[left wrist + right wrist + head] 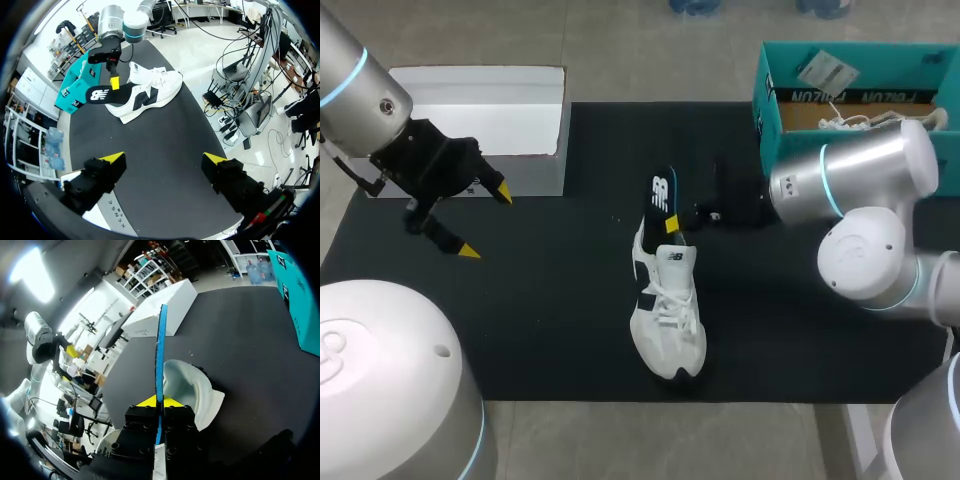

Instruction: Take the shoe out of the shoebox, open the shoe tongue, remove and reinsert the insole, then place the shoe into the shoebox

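A white shoe (666,310) lies on the black mat (550,330), toe toward the table's front. Its black insole (663,193) sticks up out of the heel opening. My right gripper (678,222) is shut on the insole's side. In the right wrist view the insole (160,347) stands edge-on between the yellow tips of that gripper (159,401), above the shoe (192,390). My left gripper (485,222) hangs open and empty over the mat's left part. Its wrist view shows the left gripper (165,159) well short of the shoe (150,95), the insole (107,93) and my right gripper (114,81).
The teal shoebox (767,95) stands at the back right, and inside it lies a second white shoe (855,121). A white box (480,120) sits at the back left, just behind my left gripper. Bare mat lies between the left gripper and the shoe.
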Robot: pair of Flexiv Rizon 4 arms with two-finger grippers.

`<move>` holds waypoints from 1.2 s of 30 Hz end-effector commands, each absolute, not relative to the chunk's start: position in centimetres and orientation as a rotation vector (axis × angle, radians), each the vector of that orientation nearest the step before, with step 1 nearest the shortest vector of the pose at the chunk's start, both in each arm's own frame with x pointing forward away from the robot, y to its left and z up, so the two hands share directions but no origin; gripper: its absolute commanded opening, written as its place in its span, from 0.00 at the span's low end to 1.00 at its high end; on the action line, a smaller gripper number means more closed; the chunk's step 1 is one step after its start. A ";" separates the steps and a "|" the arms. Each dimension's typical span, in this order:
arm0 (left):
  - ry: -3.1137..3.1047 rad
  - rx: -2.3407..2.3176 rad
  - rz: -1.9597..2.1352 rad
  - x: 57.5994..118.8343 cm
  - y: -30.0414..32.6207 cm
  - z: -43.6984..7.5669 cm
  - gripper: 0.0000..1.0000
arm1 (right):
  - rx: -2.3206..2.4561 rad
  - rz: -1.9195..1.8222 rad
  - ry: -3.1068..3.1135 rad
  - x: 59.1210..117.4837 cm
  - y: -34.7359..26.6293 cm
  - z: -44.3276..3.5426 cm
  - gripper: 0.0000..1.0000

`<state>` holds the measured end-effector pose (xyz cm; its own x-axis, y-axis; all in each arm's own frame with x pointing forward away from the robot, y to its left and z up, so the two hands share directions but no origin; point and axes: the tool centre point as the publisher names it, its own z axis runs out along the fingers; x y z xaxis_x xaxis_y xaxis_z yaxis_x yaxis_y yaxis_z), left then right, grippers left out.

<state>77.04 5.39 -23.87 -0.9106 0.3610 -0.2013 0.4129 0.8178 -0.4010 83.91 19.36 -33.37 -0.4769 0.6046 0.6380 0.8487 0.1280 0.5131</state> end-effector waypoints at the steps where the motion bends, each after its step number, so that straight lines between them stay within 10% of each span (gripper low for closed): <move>1: 2.885 0.617 -0.673 77.0 5.4 -23.8 1.00 | -1.422 -1.311 -2.097 82.8 20.0 -34.9 0.00; 16: 2.885 0.617 -0.673 77.0 5.4 -23.8 1.00 | -1.468 -1.300 -2.035 81.0 20.2 -37.1 0.00; 22: 2.885 0.617 -0.673 77.0 5.4 -23.8 1.00 | -1.459 -1.312 -2.072 81.9 20.1 -35.8 0.44; 36: 2.885 0.617 -0.673 77.0 5.4 -23.8 1.00 | -1.422 -1.285 -2.176 84.8 19.7 -33.7 0.38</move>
<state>77.04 5.39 -23.88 -0.9105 0.3610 -0.2014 0.4129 0.8177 -0.4011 84.07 19.35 -33.98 -0.5032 0.6063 0.6157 0.8238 0.1214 0.5538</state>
